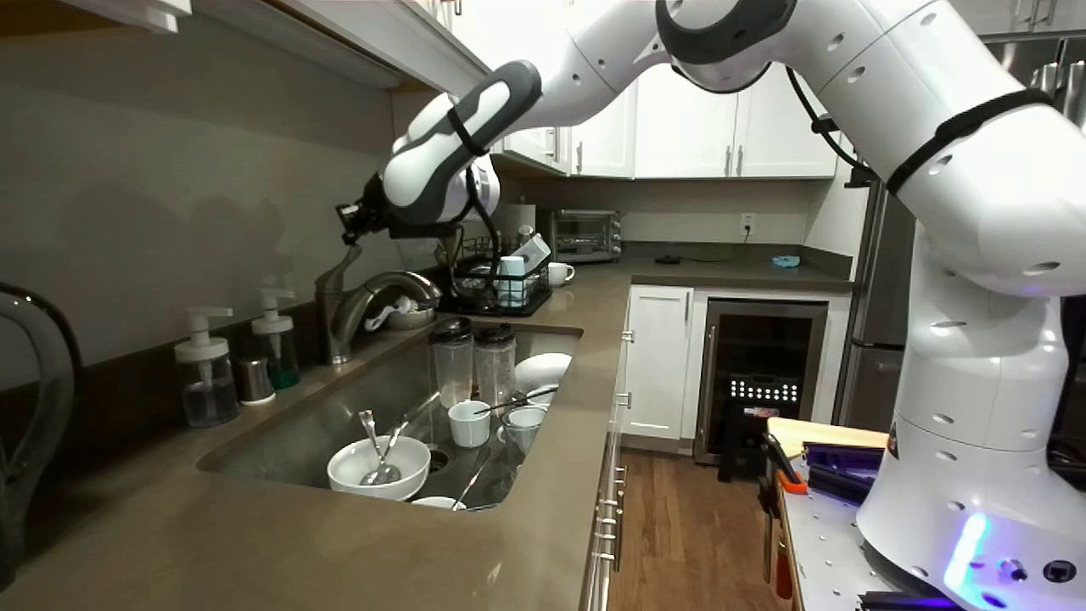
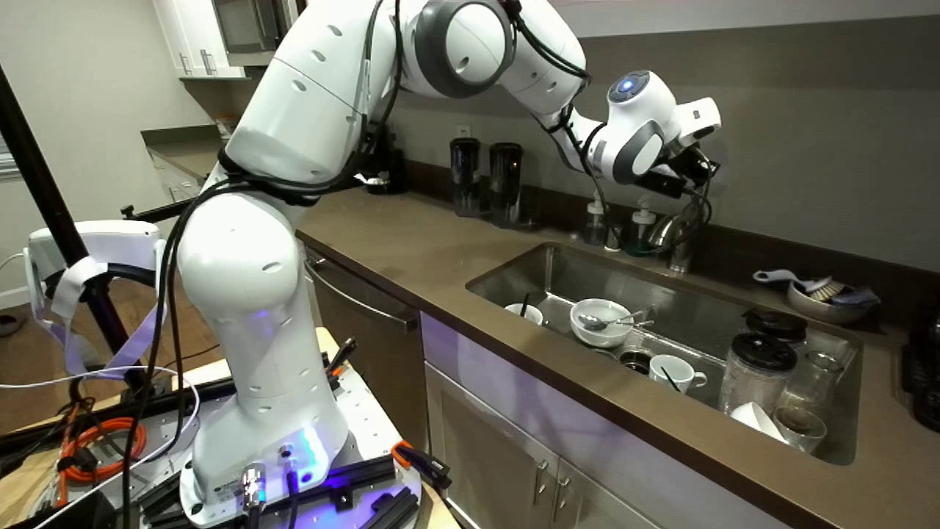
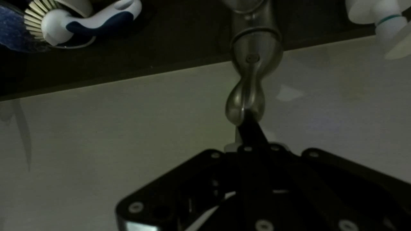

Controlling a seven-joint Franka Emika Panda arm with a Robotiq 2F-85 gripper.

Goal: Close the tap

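Open space flanks the lever [image 3: 245,99] of the tap [image 1: 341,335], with soap bottles [image 1: 281,346] near one side.

In the wrist view, the edge cuts the tap [image 3: 257,48], whose handle [image 3: 245,96] is partly hidden behind the dark gripper [image 3: 250,120]. In an exterior view, the curved thing [image 1: 55,373] at near left is also cut; its kind is unclear.

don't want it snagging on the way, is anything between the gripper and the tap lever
Nothing visible: in the wrist view the shut gripper overlaps the end of the tap lever, though contact is hard to confirm. The brush and soap pump sit off to either side.
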